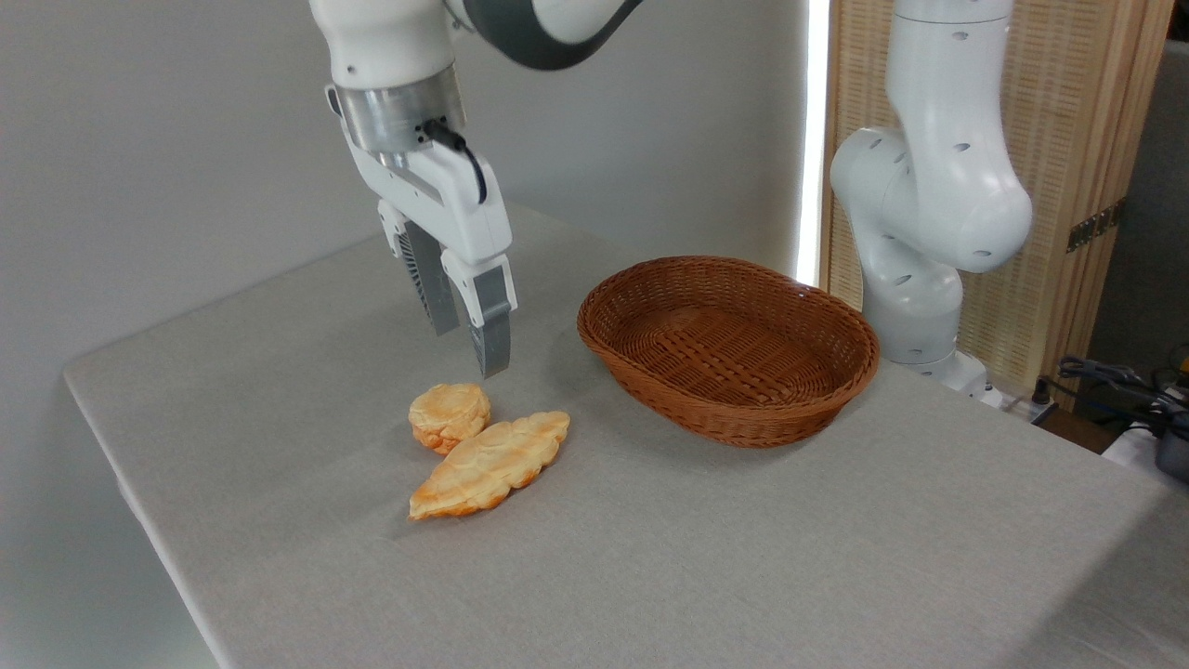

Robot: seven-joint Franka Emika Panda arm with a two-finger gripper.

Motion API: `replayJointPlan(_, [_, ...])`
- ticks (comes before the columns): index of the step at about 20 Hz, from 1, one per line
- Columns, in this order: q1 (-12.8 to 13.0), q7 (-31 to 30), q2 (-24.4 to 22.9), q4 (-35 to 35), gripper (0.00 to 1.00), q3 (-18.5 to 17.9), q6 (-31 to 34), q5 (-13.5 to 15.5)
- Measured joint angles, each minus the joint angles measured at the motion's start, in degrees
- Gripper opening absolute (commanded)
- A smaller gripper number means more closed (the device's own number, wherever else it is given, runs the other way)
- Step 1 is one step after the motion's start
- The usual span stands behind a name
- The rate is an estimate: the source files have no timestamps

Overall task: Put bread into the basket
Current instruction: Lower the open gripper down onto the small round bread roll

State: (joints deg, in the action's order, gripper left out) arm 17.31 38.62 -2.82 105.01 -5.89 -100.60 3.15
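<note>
Table (836, 557): grey cloth, carries all items.
Basket (836, 372): empty, right of centre.
Gripper (469, 348): above the bun, holding nothing, fingers fully parted.
Pastry (489, 465): touching the bun.
Bread (450, 414): on table, ungrasped.
Progress: pick and transfer outstanding.

The scene is bright and evenly lit, sharp throughout with no visible blur. A blown-out white strip of glare (816, 130) runs down at one o'clock. Soft, faint shadows fall on the table (650, 557), darkest toward five o'clock and beneath the basket (729, 348).
</note>
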Motion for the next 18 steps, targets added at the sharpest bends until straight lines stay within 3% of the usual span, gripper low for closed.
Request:
replayJointPlan(6, [4.6, 0.0, 1.0, 5.7, 1.00, 0.2, -8.3, 0.0])
replayJointPlan(10, [5.9, 0.0, 2.9, 8.3, 1.00, 0.2, -13.9, 0.0])
replayJointPlan(18, [8.2, 0.0, 5.7, 8.7, 1.00, 0.2, -15.3, 0.0])
